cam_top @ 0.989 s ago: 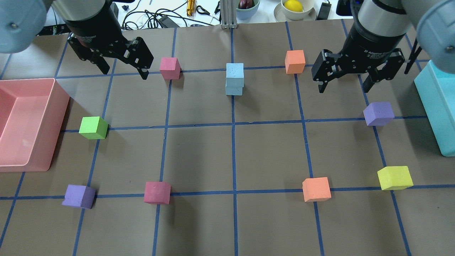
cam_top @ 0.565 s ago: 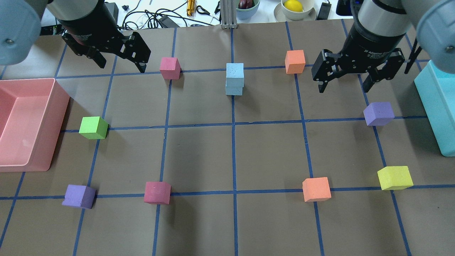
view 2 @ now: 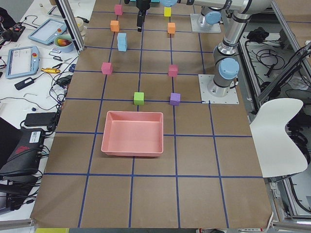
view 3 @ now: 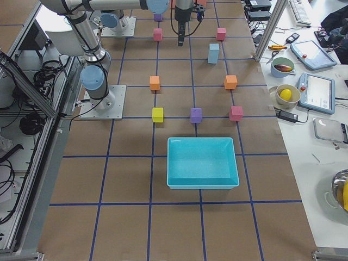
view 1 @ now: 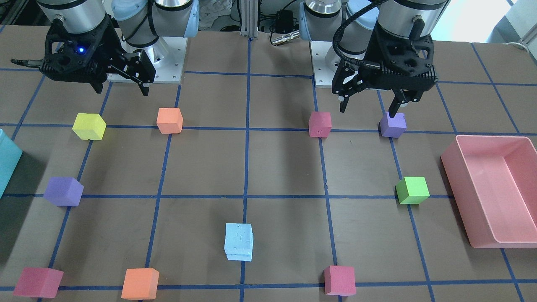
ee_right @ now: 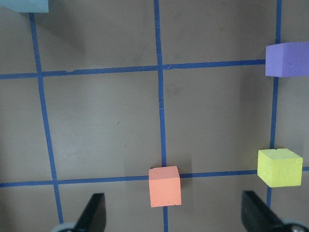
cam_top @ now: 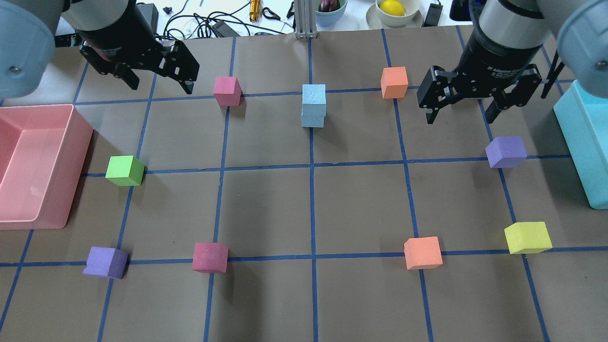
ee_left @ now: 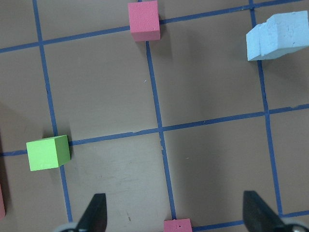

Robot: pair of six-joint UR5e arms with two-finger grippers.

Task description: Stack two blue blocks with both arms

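Item: blue blocks, two, pale sky-blue foam, one set on the other. Place: on the surface, on its centre line midway between left and right edges, nearer the far edge than the near; a pink cube lies well off toward the left edge, an orange cube well off toward the right. Condition: top face pitted and scuffed; seam between the two plain to see; in my left wrist view the outline is stepped, so I judge the upper block sits a little off flush with the lower, yet the stack stands upright and nothing touches it. Item: my left pincer, wide open, holding nothing, raised over the left half of the surface, well apart from the stack. Item: my right pincer, likewise wide open and empty, raised over the right half, well apart from the stack. Status: by my reckoning the stacking is done and the step in hand is standing clear. Next move, as I judge it: keep both pincers high and away, so that nothing of mine brushes the stack; foam this light would likely topple at a nudge, the more so with the upper block not square. Should a tidier stack be wanted, one pincer would close gently on the upper block while the other steadies the lower.
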